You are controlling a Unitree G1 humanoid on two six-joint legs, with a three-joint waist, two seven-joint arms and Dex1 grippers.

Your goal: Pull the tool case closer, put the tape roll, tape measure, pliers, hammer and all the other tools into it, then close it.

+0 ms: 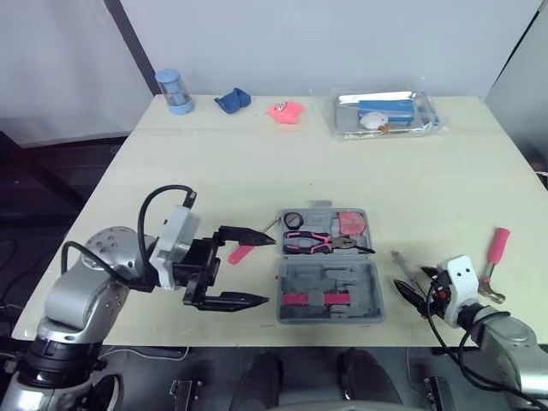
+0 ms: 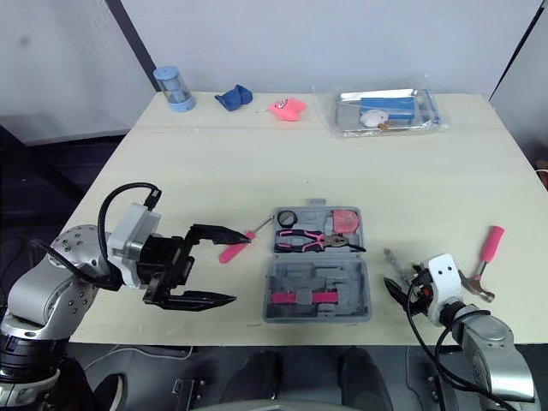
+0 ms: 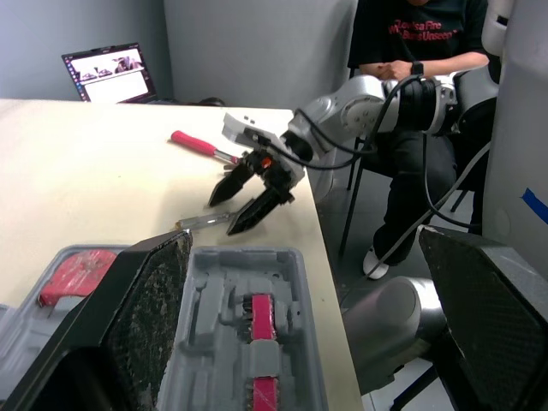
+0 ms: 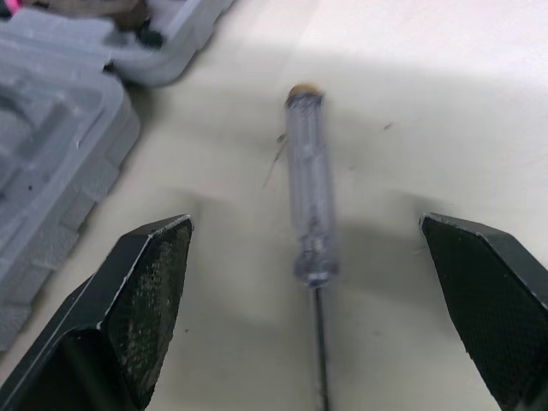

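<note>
The left gripper stands wide open and empty, its two black fingers pointing sideways at the open grey tool case, which sits just past its fingertips near the table's front edge. A pink-handled screwdriver lies on the table just beside this gripper's farther finger, though I cannot tell whether they touch. The right gripper is also spread wide and grips nothing. Its fingers are low over the table on either side of a clear-handled screwdriver, with the case close by on its inner side. A red-handled hammer lies just beyond it on its outer side. Inside the case, the half farther from both grippers holds pink-handled pliers, a round black roll and a red tool. The table is pale cream. Well beyond both grippers, along its far edge, sit a blue cylinder, a blue object, a pink object and a clear plastic bag. A person in a black shirt sits behind the right gripper, and a laptop is open nearby.
</note>
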